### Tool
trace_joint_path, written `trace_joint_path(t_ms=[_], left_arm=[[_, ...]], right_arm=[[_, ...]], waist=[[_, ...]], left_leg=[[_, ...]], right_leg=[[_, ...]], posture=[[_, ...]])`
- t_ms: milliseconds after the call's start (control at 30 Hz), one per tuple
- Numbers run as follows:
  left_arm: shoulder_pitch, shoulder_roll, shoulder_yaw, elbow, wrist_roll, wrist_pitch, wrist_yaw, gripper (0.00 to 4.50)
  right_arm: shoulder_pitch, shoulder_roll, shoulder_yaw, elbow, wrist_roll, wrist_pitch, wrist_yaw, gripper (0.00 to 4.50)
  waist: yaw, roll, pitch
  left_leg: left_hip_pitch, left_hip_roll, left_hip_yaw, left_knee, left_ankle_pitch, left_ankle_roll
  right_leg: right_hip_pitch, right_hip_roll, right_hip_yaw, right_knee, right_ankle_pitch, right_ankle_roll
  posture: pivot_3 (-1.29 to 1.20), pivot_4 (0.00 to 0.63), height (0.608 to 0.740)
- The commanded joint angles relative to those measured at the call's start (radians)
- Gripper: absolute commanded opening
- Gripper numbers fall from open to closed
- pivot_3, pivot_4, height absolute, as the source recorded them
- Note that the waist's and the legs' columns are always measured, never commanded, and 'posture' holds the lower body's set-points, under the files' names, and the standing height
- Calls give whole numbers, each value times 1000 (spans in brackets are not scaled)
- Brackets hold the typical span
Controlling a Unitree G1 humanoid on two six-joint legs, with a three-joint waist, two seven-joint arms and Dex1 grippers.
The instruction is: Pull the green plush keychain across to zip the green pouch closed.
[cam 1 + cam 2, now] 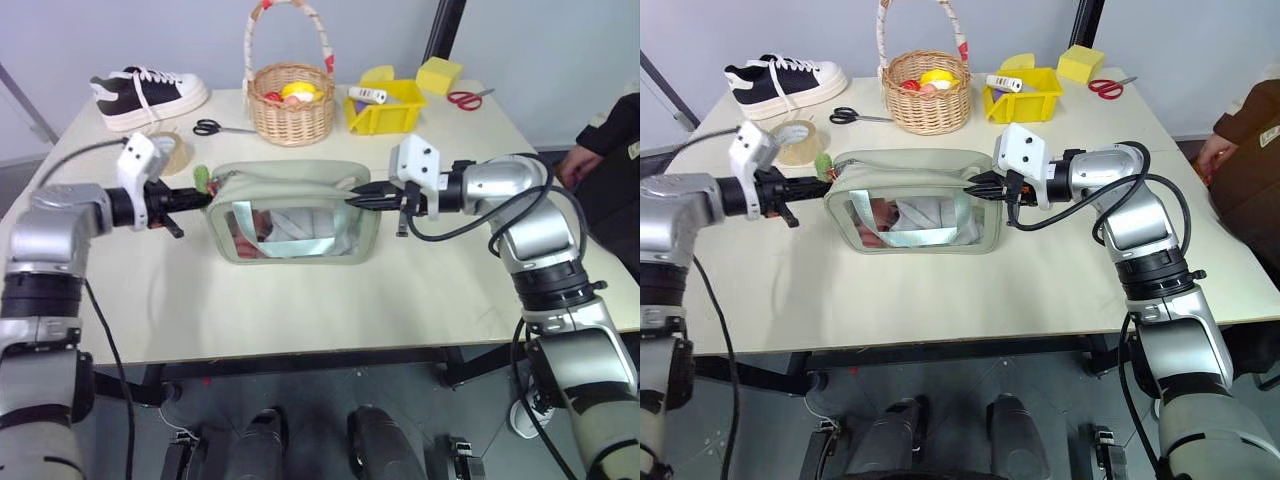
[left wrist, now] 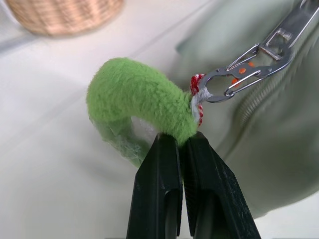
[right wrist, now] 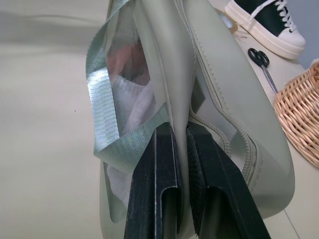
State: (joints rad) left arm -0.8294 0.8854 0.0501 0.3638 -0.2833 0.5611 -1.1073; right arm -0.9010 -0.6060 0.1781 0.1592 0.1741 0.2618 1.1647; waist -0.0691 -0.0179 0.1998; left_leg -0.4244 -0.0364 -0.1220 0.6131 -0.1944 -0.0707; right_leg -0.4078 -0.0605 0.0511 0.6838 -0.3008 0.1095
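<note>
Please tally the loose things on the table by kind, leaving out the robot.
Scissors: 2 (black, red)
Baskets: 1
Shoes: 1
Bins: 1
Pouches: 1
Keychains: 1
Tape rolls: 1
Yellow blocks: 1
Total: 9

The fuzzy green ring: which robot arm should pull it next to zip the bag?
The left. The left gripper is already shut on the green plush keychain, clipped to the zipper of the green pouch. The right gripper is shut on the pouch's far end, so it probably should just steady it.
</note>
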Motion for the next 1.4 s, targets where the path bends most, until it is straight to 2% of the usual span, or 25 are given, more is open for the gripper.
trace_joint_path(t_ms=[33,233,433,533,633,767,933,1000,1167,1300,1400], left_arm=[[-88,55,29,-83,-27,5,-47,47],[-166,-5,-35,-191,-51,28,-78,47],[-141,-54,-137,-239,34,-63,-73,47],[-144,-45,-148,-218,61,-104,-79,928],[-154,-35,-147,-203,71,-124,-96,2428],[-200,32,-135,-201,88,-138,-150,4400],[-155,140,-123,-200,97,-151,-217,4461],[-102,156,-106,-212,87,-148,-207,4461],[50,86,-70,-299,61,-100,-93,4461],[72,35,-61,-295,83,-96,-8,4461],[62,32,-62,-282,79,-101,1,3623]], right_arm=[[-26,4,-35,-38,27,13,-9,0],[-42,24,-30,-14,22,5,-13,0],[-44,29,-33,-2,14,-6,-19,0],[-39,26,-34,-3,14,-8,-19,0],[-35,24,-35,-3,13,-9,-20,0],[-35,32,-32,7,10,-21,-22,0],[-40,36,-29,22,10,-37,-16,0],[-43,39,-28,26,9,-40,-15,0],[-46,42,-25,27,10,-41,-11,0],[-46,40,-22,26,9,-39,-4,0],[-49,41,-21,26,8,-37,-3,0]], waist=[[0,0,0],[2,0,0],[-3,0,0],[-1,0,0],[0,0,0],[-2,0,0],[-2,0,0],[-2,0,0],[2,0,0],[1,0,0],[-1,0,0]], left_leg=[[0,0,0,0,0,0],[0,0,0,1,0,0],[0,0,0,1,0,0],[0,0,0,0,0,0],[0,0,0,0,0,0],[0,0,0,1,0,0],[0,0,1,0,0,0],[0,0,1,0,0,0],[0,0,0,1,0,0],[0,0,-1,2,0,0],[0,0,-1,1,0,0]], right_leg=[[0,0,0,0,0,0],[1,0,0,0,0,0],[0,0,0,0,0,0],[0,1,0,0,0,0],[0,0,0,0,0,0],[0,1,0,0,0,0],[0,1,0,0,0,0],[0,1,0,0,0,0],[1,1,0,1,0,0],[1,1,0,1,0,0],[1,1,0,1,0,0]], posture=[[0,150,740],[0,150,740],[0,150,740],[0,150,740],[0,150,740],[0,150,740],[0,150,740],[0,150,740],[0,150,740],[0,150,740],[0,150,740]])
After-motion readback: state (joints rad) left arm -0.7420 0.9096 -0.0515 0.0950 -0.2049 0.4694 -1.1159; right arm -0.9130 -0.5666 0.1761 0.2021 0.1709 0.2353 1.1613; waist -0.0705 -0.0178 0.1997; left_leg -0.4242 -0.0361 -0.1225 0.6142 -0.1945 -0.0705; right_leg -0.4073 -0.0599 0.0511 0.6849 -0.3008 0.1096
